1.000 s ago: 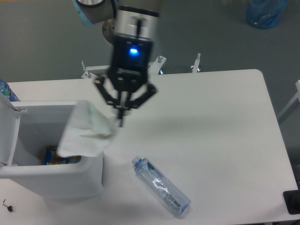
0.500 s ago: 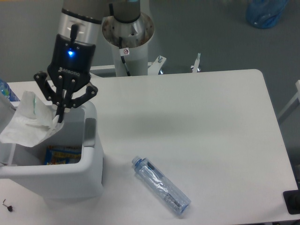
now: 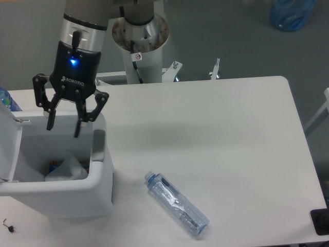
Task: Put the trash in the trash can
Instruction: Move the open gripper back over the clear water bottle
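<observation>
My gripper (image 3: 64, 127) hangs open over the trash can (image 3: 100, 193), a white bin at the table's left edge, with nothing between its fingers. The crumpled white paper wad (image 3: 66, 170) lies inside the bin, below the fingers. The crushed clear bluish plastic bottle (image 3: 176, 204) lies on the table right of the bin, cap end pointing up-left, well apart from the gripper.
The bin's lid (image 3: 9, 149) stands raised at its left side. A colourful wrapper (image 3: 53, 166) shows inside the bin beside the wad. A blue bag (image 3: 291, 13) sits on the floor far right. A small dark object (image 3: 321, 221) sits at the table's right corner.
The gripper carried the paper wad left from the table to above the bin, then opened. The wad dropped into the bin. The bottle has not moved.
</observation>
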Robot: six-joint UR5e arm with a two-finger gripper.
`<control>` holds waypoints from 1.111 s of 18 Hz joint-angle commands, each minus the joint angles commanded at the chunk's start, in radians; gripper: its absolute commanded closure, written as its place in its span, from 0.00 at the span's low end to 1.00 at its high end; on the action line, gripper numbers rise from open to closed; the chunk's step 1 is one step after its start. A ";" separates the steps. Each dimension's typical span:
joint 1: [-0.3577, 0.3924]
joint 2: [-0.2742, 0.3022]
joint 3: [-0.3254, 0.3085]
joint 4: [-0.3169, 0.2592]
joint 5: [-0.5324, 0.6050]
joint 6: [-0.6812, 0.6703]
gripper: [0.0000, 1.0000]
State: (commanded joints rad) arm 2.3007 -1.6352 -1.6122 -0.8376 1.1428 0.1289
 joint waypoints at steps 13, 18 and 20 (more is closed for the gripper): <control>0.260 -0.124 0.032 0.003 0.064 -0.017 0.00; 0.258 -0.202 0.075 0.003 0.166 -0.015 0.00; 0.256 -0.238 0.083 0.005 0.204 -0.008 0.00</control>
State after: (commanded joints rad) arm 2.5572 -1.8728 -1.5294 -0.8330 1.3466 0.1211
